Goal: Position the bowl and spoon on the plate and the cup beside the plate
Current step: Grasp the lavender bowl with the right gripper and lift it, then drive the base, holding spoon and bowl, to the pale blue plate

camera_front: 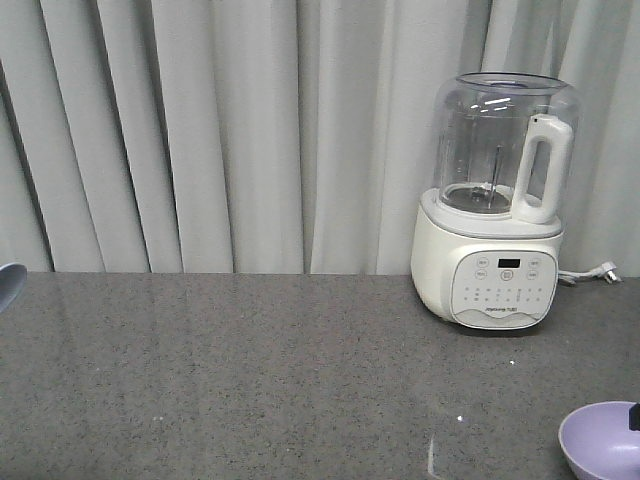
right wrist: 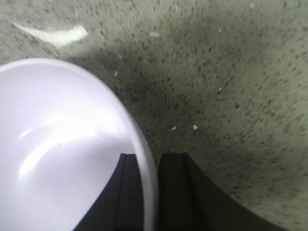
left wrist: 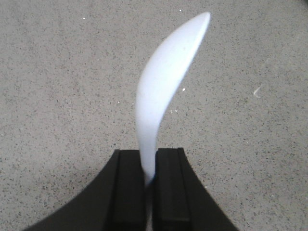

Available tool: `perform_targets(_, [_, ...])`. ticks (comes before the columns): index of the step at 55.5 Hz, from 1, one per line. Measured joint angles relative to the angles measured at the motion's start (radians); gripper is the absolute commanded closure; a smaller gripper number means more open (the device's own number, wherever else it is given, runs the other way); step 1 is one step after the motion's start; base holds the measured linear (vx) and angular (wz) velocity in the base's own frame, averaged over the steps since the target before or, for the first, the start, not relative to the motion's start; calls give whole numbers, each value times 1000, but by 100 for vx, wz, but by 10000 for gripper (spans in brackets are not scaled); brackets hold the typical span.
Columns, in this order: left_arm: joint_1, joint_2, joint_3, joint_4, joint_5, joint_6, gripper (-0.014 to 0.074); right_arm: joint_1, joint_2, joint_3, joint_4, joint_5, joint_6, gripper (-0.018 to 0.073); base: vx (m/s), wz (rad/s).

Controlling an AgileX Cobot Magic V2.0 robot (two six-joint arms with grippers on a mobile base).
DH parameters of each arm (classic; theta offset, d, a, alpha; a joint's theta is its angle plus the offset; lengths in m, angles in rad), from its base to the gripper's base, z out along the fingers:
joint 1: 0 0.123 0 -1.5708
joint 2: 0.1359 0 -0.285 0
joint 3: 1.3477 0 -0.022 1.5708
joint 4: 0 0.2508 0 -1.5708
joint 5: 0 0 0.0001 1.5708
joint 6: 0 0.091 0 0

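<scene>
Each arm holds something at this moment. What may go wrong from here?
The left gripper pinches the spoon only at its handle end, so the spoon may swivel or slip. The right gripper holds the purple bowl by one spot of its rim, so the bowl may tip or drop out.

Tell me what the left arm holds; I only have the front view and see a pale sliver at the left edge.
Observer: The left gripper is shut on the narrow end of the spoon, over the speckled countertop.
Operator: Is the bowl at my bottom right gripped?
Observer: Yes, the right gripper pinches the rim of the bowl, one finger inside and one outside.
</scene>
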Motion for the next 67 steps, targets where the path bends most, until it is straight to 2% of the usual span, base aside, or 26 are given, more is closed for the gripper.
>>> perform_targets(5, [0, 0, 0, 0, -5, 9, 596, 0, -80, 10, 0, -1, -59, 572, 0, 0])
perform_targets(9, [0, 0, 0, -1, -6, 16, 596, 0, -168, 12, 44, -23, -130, 572, 0, 0])
perform_targets(17, [0, -4, 1, -19, -14, 62, 596, 0, -361, 12, 207, -66, -328, 571, 0, 0])
perform_targets(24, [0, -46, 24, -102, -47, 132, 596, 14, -510, 13, 392, -70, -523, 571, 0, 0])
perform_targets(28, [0, -104, 55, -180, -69, 197, 596, 53, -590, 26, 509, -72, -645, 569, 0, 0])
perform_targets(35, [0, -210, 132, -275, -81, 313, 596, 122, -713, 80, 634, -73, -794, 569, 0, 0])
perform_targets(41, [0, -342, 240, -305, -111, 366, 596, 169, -834, 149, 683, -73, -853, 568, 0, 0])
perform_targets(47, [0, -472, 341, -313, -168, 367, 596, 203, -960, 220, 686, -74, -868, 568, 0, 0])
perform_targets(53, [0, -600, 417, -352, -225, 367, 596, 228, -1062, 290, 686, -77, -871, 568, 0, 0])
perform_targets(67, [0, -743, 448, -392, -292, 381, 596, 240, -1174, 372, 685, -142, -872, 568, 0, 0])
